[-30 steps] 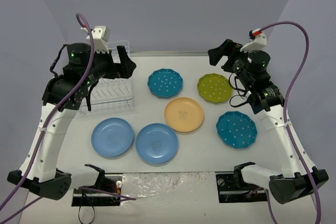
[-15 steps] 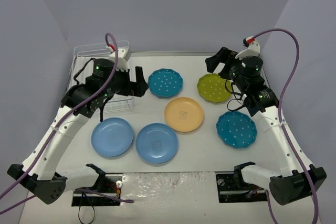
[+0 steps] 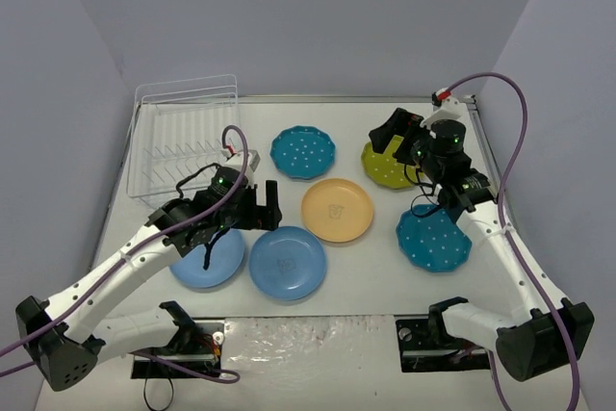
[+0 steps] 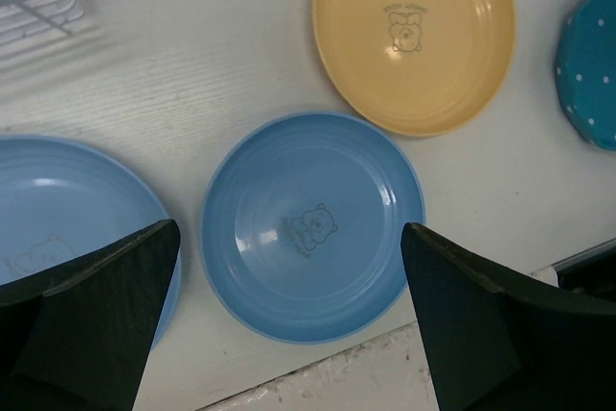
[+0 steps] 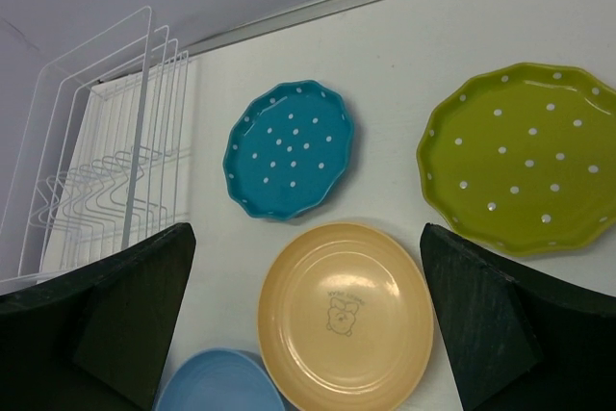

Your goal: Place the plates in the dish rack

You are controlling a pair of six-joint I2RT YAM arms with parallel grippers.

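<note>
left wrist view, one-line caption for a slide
Open left gripper over a light blue plate, orange-yellow plate beyond

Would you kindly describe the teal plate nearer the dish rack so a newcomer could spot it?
Start at the white wire dish rack in the far-left corner. Just to its right lies a teal white-dotted plate, beyond the orange-yellow plate. Its teal twin lies at the near right instead.

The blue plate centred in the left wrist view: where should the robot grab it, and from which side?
Probably its raised rim, one finger inside, one outside, because the blue plate lies flat on the table. Come from above at the far-left edge, where bare table shows; the second blue plate and the orange plate crowd other sides.
</note>
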